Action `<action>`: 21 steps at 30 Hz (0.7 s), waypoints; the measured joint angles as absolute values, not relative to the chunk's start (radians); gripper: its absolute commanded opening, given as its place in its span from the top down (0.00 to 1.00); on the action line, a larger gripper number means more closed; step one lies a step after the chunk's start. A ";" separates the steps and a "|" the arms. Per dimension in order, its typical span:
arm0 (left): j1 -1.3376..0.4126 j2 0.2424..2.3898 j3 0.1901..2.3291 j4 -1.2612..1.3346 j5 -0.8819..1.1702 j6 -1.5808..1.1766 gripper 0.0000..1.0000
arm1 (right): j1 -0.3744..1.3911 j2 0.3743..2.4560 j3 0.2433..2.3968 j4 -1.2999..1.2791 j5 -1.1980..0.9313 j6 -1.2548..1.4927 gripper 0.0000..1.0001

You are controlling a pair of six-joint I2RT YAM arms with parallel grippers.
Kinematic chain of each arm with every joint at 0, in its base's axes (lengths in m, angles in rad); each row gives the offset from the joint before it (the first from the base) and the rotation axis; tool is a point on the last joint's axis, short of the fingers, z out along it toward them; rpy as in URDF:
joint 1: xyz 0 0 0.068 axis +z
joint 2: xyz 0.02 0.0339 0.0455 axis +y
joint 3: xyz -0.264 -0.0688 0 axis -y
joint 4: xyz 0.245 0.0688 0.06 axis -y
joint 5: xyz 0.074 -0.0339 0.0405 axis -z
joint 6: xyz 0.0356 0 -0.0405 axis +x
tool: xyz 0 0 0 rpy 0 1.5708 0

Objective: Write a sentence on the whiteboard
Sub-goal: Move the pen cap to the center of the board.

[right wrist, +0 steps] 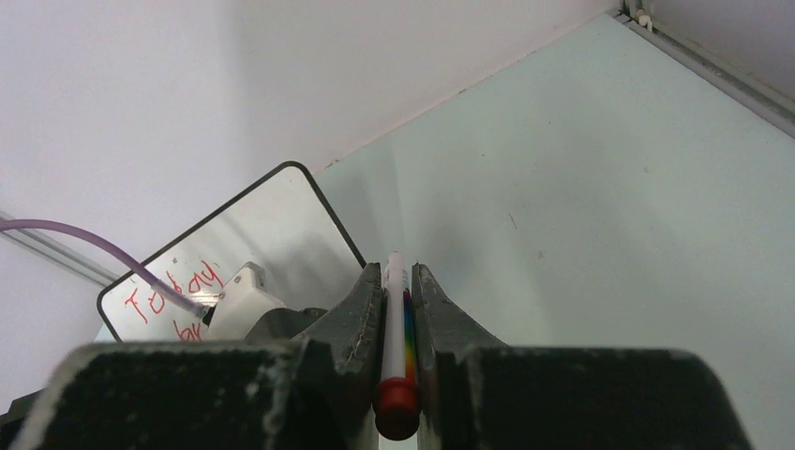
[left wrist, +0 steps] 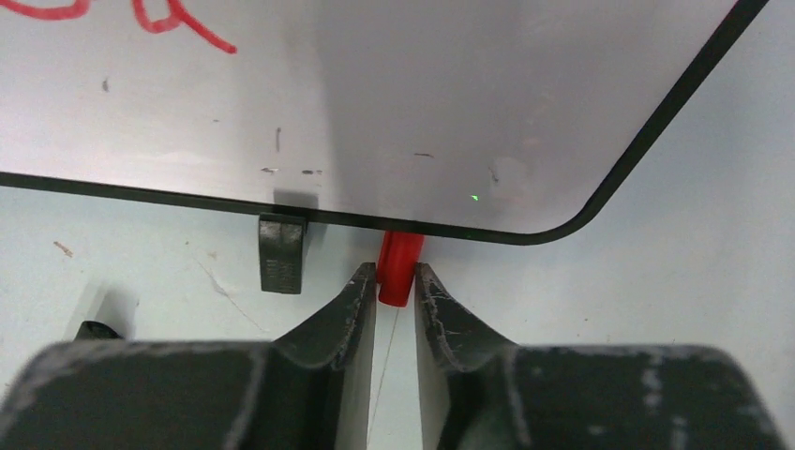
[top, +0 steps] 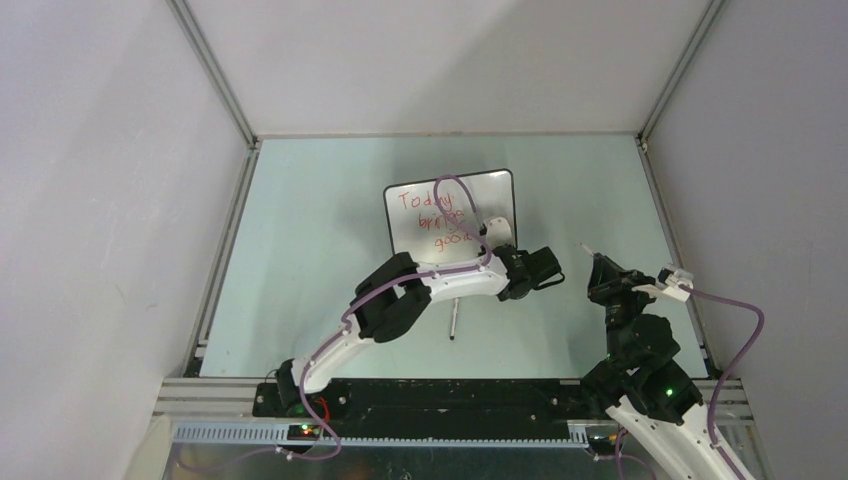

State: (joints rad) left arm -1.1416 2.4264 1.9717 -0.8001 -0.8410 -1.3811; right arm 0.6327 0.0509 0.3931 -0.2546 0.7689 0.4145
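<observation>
Mid-table, on the pale, matte table top (top: 300,250), the whiteboard (top: 500,200) sits with its glossy white face ringed by a thin black frame with rounded corners. The sentence (top: 420,198) runs across it in loose red marker strokes, three short stacked lines reading "Today brings good". My left arm's purple cable (top: 452,178) loops over part of it.

My left gripper (left wrist: 397,274) is down at the board's near edge, close to one rounded corner and beside a blocky, ribbed black foot (left wrist: 281,253). Its scuffed dark fingers are drawn narrow onto a small red cap (left wrist: 399,253), a smooth cylinder that fills the gap between the tips and reaches up to the frame. The board's face there carries tiny specks and scratches.

My right gripper (right wrist: 398,274) hovers off to the board's right, well apart from it. It is clamped tight on a slim marker (right wrist: 395,319) with a round white barrel, a rainbow stripe along one side and a red end nearest the wrist.
</observation>
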 measured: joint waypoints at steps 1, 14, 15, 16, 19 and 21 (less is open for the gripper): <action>-1.143 2.418 1.953 -0.788 -0.846 -1.382 0.82 | 0.633 0.051 0.393 -0.255 0.769 0.414 1.00; -1.174 2.268 1.716 -0.702 -0.817 -1.376 0.96 | 0.632 0.015 0.393 -0.258 0.778 0.414 1.00; -1.178 2.251 1.695 -0.696 -0.803 -1.372 0.96 | 0.631 0.015 0.394 -0.260 0.782 0.415 1.00; -1.183 2.231 1.673 -0.688 -0.792 -1.368 0.96 | 0.631 0.015 0.396 -0.264 0.786 0.415 1.00; -1.201 2.153 1.597 -0.661 -0.749 -1.353 0.97 | 0.631 0.015 0.404 -0.271 0.797 0.415 1.00; -1.211 2.089 1.550 -0.654 -0.728 -1.350 0.98 | 0.631 0.015 0.409 -0.273 0.803 0.415 1.00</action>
State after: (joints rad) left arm -1.2114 2.0888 1.5501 -0.6537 -0.7284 -1.3499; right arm 0.6308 0.0154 0.4091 -0.2726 0.8032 0.4149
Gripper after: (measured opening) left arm 0.091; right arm 0.151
